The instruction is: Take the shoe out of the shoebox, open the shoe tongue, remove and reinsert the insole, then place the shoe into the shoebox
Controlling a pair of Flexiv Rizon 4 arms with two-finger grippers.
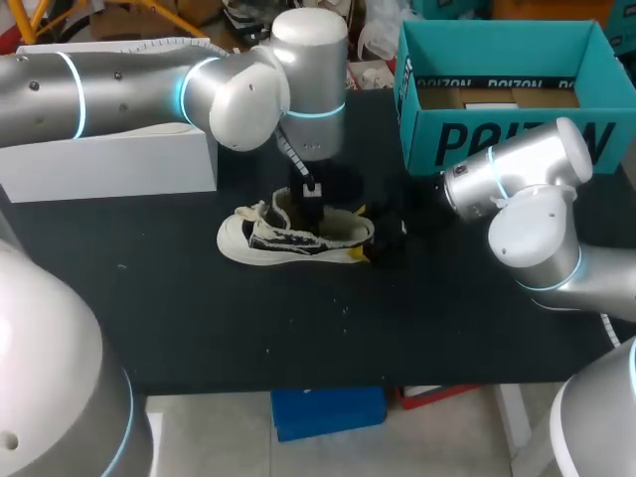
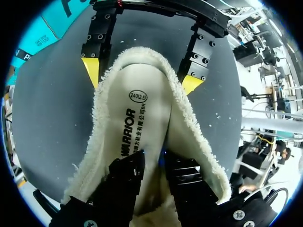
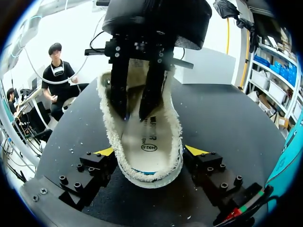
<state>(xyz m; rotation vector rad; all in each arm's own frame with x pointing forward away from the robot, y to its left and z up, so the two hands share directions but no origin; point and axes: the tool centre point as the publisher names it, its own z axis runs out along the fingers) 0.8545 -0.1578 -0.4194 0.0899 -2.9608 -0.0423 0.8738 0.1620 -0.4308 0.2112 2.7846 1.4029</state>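
Setting: robotics lab, test station. Evidence: silver jointed left arm (image 1: pixel 119 89) and right arm (image 1: pixel 537 229), each ringed with glowing blue bands, over one black tabletop (image 1: pixel 298 328); teal shoebox (image 1: pixel 497 139) far right; white box (image 1: pixel 109 164) far left.

The shoe (image 1: pixel 288 241) is cream with black side panels, its insole (image 2: pixel 147 118) off-white with black print. The shoebox (image 1: pixel 497 144), upper right, is teal with black lettering. My right pincer (image 3: pixel 149 156) has yellow tips.
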